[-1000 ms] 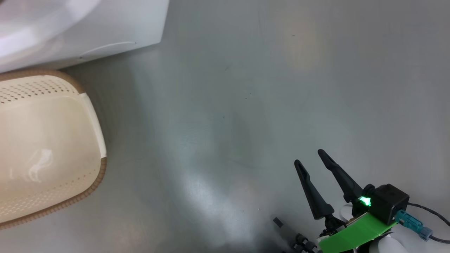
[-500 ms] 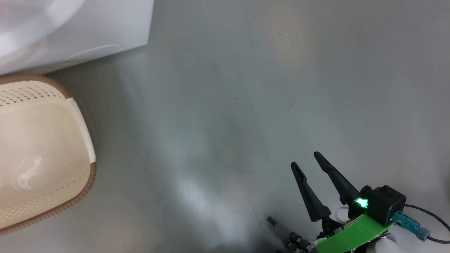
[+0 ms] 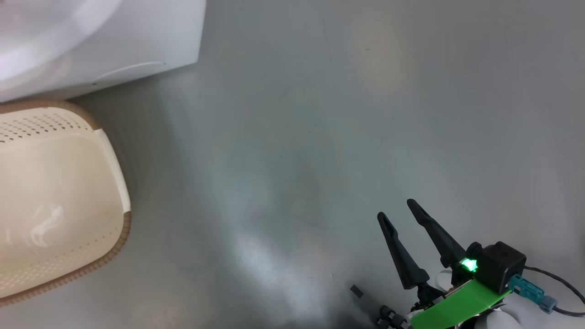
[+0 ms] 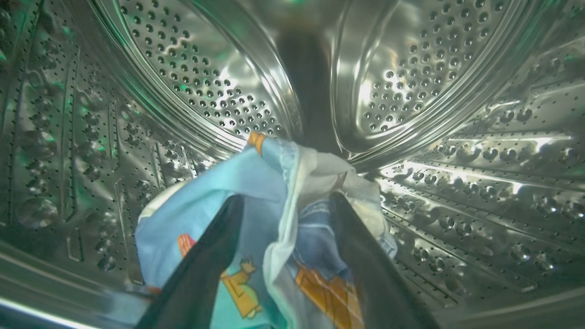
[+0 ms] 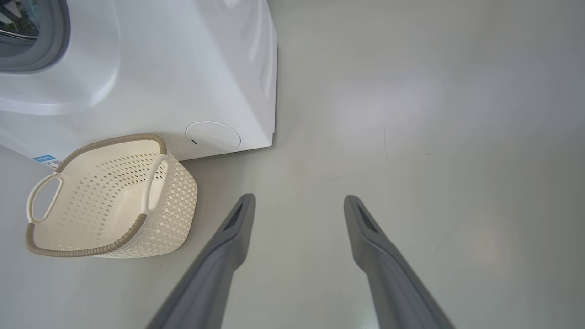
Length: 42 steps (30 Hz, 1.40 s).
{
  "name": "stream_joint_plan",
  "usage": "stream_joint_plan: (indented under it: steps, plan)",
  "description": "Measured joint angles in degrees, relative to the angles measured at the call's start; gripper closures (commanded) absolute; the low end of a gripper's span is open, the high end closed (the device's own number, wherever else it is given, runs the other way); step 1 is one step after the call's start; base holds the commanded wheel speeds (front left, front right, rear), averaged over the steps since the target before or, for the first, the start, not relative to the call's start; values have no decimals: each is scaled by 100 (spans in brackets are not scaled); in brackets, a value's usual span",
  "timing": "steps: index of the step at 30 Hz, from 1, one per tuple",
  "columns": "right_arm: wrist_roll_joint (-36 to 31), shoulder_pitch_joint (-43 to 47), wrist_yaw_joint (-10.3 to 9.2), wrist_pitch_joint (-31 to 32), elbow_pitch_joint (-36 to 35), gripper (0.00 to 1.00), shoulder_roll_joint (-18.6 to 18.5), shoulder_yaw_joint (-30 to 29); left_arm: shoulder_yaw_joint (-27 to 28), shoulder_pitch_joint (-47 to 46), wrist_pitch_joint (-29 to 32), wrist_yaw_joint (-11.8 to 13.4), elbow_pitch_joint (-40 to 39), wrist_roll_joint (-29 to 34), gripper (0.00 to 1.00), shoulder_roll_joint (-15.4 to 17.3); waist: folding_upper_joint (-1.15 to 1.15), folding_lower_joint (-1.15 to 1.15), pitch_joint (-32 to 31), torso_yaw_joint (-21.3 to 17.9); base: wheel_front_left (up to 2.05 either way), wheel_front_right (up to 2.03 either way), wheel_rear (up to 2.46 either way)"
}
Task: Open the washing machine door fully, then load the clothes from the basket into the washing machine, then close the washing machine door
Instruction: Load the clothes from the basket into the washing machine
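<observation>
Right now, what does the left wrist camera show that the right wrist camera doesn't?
Left wrist view: the steel drum seen from inside, with the blue printed and white clothes bunched between the spread fingers of the left gripper.
Right wrist view: the basket, empty, standing on the floor close in front of the washing machine, and the right gripper open above the floor.
Shared: the same washing machine, its inside in one view and its white outside in the other.

Inside the washing machine [image 5: 183,68], smooth glossy white outside, the drum [image 4: 205,82] is shiny perforated steel under soft printed clothes [image 4: 219,192]. Basket [image 5: 173,201]: matt perforated plastic. Floor [image 5: 434,137]: smooth, faintly sheened.
</observation>
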Motion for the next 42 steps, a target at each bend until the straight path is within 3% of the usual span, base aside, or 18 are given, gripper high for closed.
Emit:
stream_joint_plan:
  steps: [29,42]
  plan:
    - [3,-4,0,0,111,0,-87,-165,13,444,5,108,651,-387,0,-728,0,0,-556,667,0,0,0]
    - [-11,-65,0,0,188,0,-97,-275,68,1275,5,67,52,-559,0,-1215,0,0,-1014,1052,0,0,0]
